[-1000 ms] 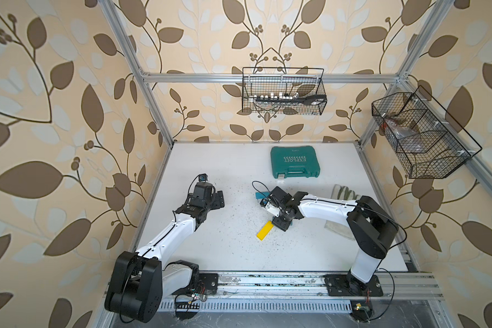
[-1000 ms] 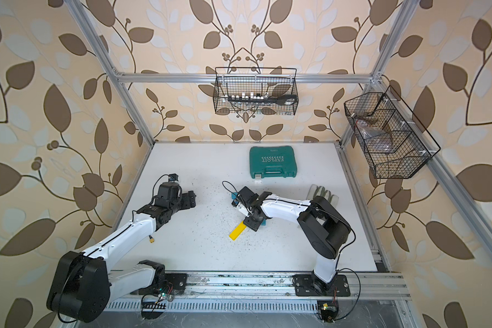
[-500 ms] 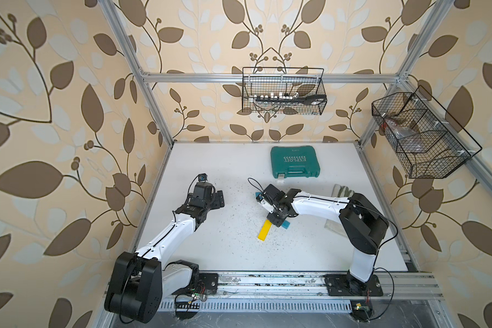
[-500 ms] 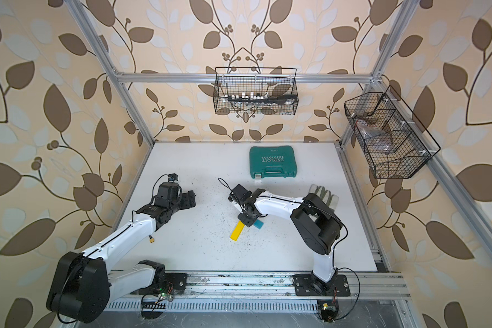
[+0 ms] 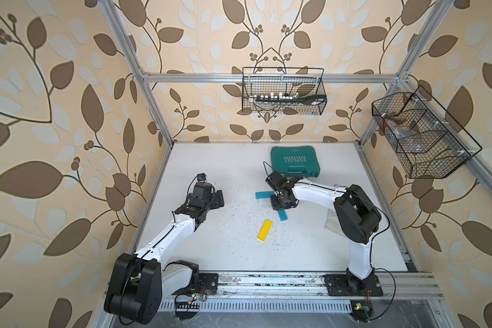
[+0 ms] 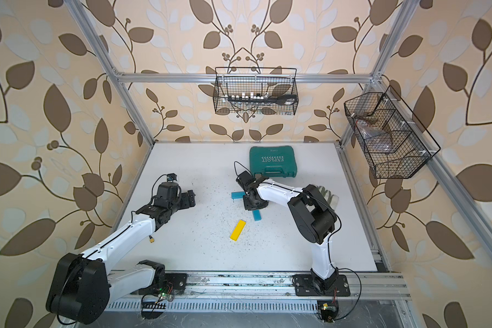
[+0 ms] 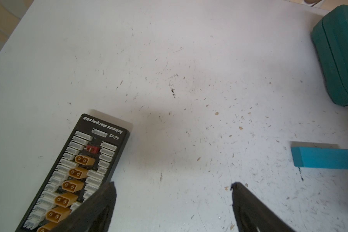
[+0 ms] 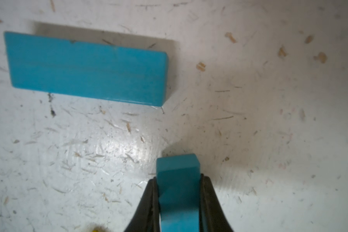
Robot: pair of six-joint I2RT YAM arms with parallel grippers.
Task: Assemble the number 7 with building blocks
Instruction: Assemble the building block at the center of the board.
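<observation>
Right wrist: right hand [image 8: 178,179] clamps smooth teal bar [image 8: 177,165] | left hand [image 7: 173,186] agape, empty

My right gripper [image 8: 178,177] holds the first block [image 8: 178,164]; the second block [image 8: 84,68] lies near at its left, not touching. The third block [image 5: 265,230] lies before them, the tool case [image 5: 294,160] behind, the charging board [image 7: 74,174] far left.

Three bars — one teal pinched, two loose
One teal bar [image 8: 178,192] clamped between the right claw [image 8: 178,178] jaws, end poking past the tips; second teal bar [image 8: 86,68] flat on the table just ahead of the tips, not touching; yellow bar [image 5: 265,230] flat, skewed, behind the claw — apart.
</observation>
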